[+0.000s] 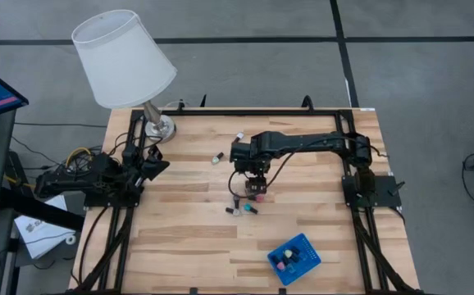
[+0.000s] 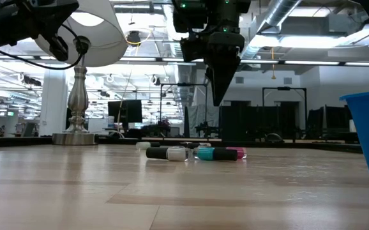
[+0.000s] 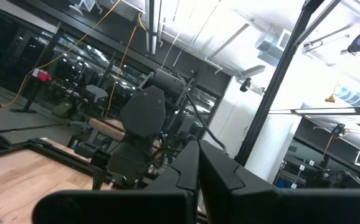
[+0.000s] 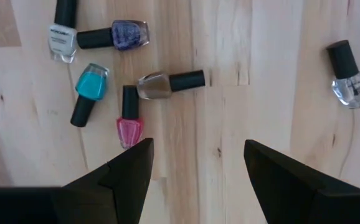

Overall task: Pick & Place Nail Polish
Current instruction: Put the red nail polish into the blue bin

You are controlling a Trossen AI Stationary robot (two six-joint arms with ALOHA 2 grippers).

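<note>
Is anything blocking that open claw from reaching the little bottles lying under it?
Nothing visible does. The right gripper hangs open above the nail polish bottles, with only bare table between its fingers and them.

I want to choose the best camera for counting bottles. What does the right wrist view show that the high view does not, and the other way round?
Only the right wrist view shows each bottle's colour and lie: a teal bottle, a pink bottle, a purple bottle, a bronze bottle, all on their sides.

Only the high view shows the blue tray with bottles in it, the lamp and the left gripper, shut, at the table's left edge.

Both show the open right gripper above the cluster.
</note>
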